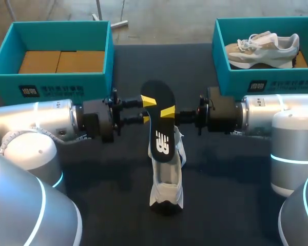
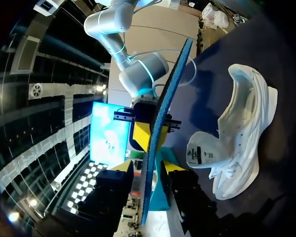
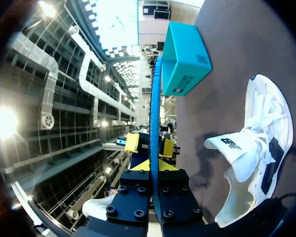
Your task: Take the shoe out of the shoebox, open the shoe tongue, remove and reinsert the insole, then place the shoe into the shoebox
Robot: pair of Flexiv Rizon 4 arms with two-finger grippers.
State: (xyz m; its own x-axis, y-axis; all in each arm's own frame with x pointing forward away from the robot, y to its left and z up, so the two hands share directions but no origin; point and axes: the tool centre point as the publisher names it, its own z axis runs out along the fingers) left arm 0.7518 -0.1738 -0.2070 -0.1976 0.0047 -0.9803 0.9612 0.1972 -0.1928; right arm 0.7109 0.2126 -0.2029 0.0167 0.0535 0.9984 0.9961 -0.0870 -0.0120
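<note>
Pinching insole (image 1: 159, 130) aloft: right end effector (image 1: 167, 113); left end effector (image 1: 147, 110) spread astride it, shoe (image 1: 167, 187) beneath.

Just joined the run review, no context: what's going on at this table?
The insole is out of the white shoe and held in the air above it. The right gripper is shut on one edge; the left gripper straddles the opposite edge, fingers apart. The shoe sits on the table between the arms. The left shoebox shows cardboard inside; the right shoebox holds a second shoe.
</note>
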